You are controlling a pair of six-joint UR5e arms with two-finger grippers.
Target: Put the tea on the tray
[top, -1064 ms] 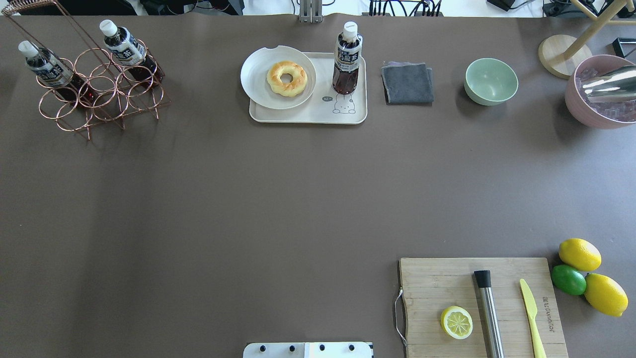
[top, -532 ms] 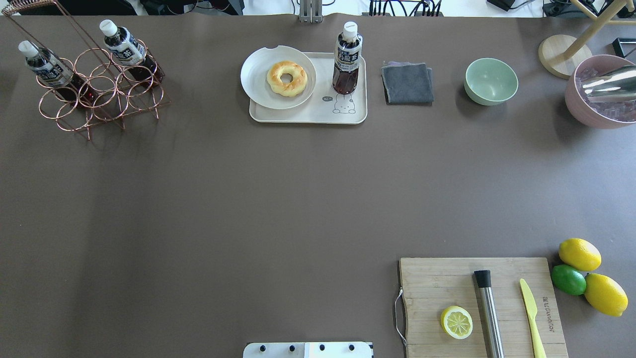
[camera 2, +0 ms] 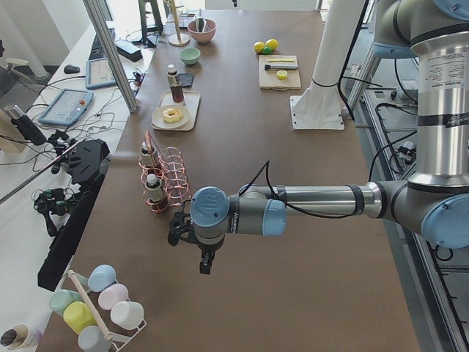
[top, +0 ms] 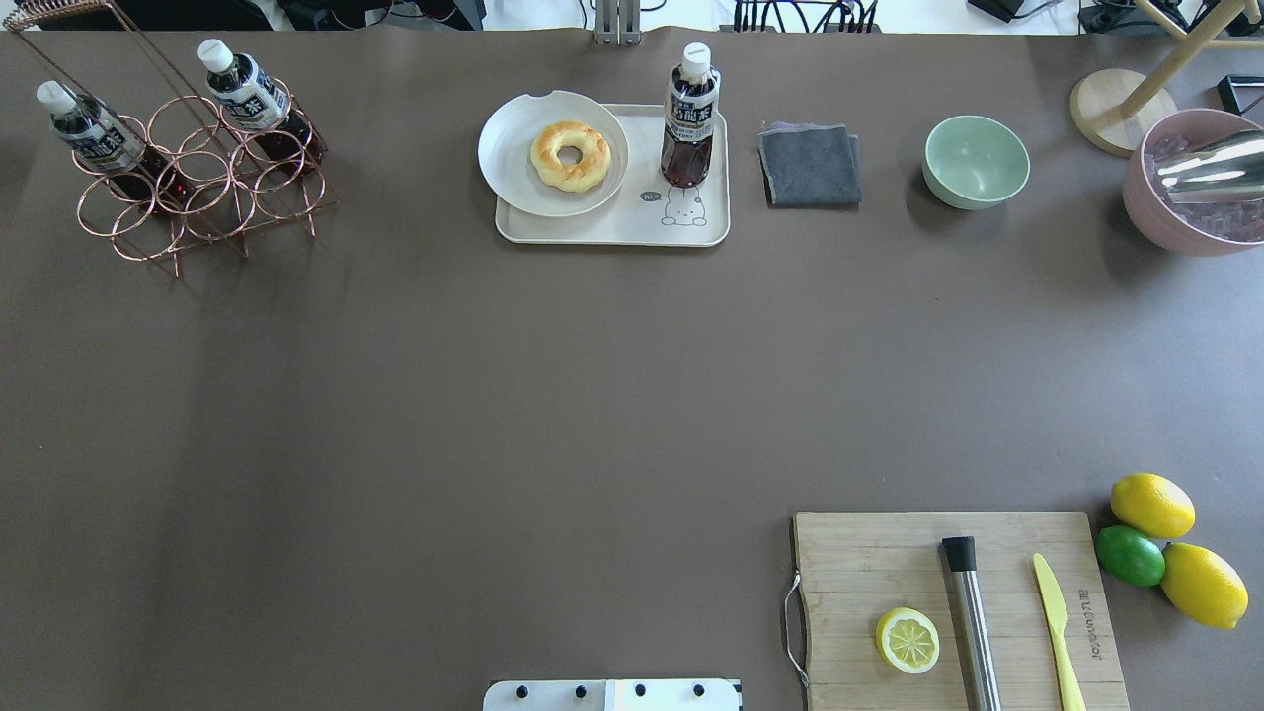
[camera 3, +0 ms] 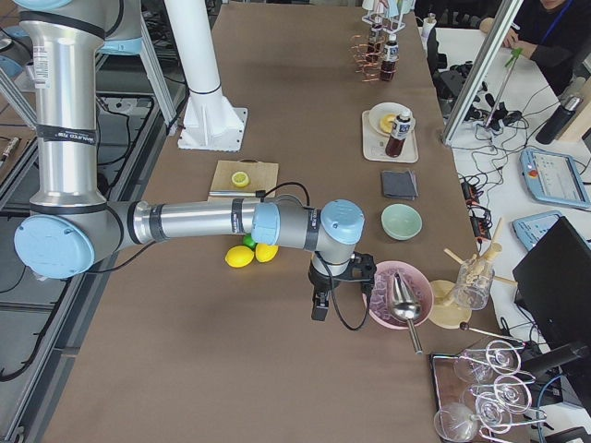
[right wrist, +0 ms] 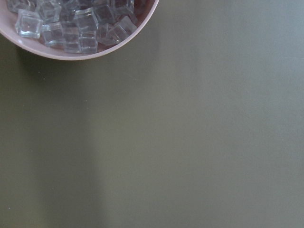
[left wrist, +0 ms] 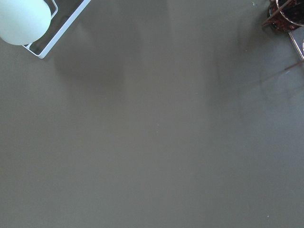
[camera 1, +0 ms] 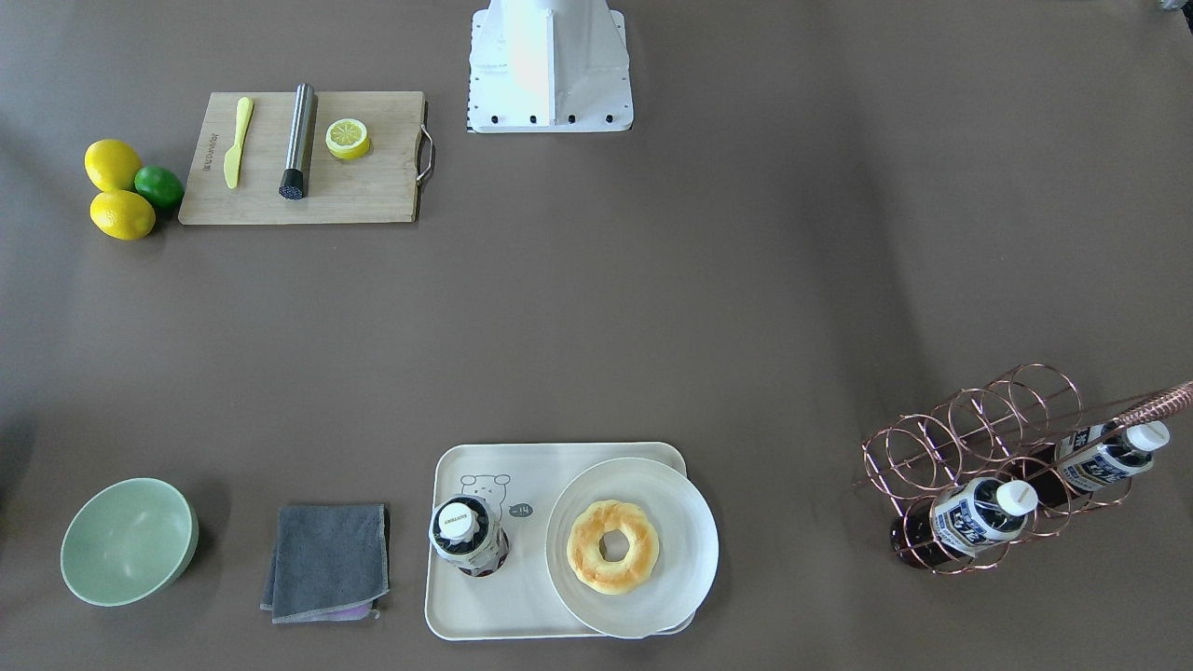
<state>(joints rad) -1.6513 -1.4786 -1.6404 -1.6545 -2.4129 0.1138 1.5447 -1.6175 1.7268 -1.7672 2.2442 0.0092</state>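
A tea bottle [top: 689, 118] with dark liquid and a white cap stands upright on the cream tray [top: 612, 229], next to the bear drawing. It also shows in the front-facing view [camera 1: 469, 536], on the tray [camera 1: 466, 606]. My left gripper [camera 2: 204, 258] shows only in the exterior left view, off the table's left part near the wire rack, far from the tray. My right gripper [camera 3: 319, 308] shows only in the exterior right view, beside the pink bowl. I cannot tell whether either is open or shut.
A white plate [top: 553, 153] with a doughnut overlaps the tray. Two more tea bottles lie in a copper wire rack [top: 197, 188]. There are also a grey cloth [top: 810, 163], a green bowl [top: 976, 161], a pink bowl of ice [top: 1195, 188], and a cutting board [top: 958, 612] with lemons.
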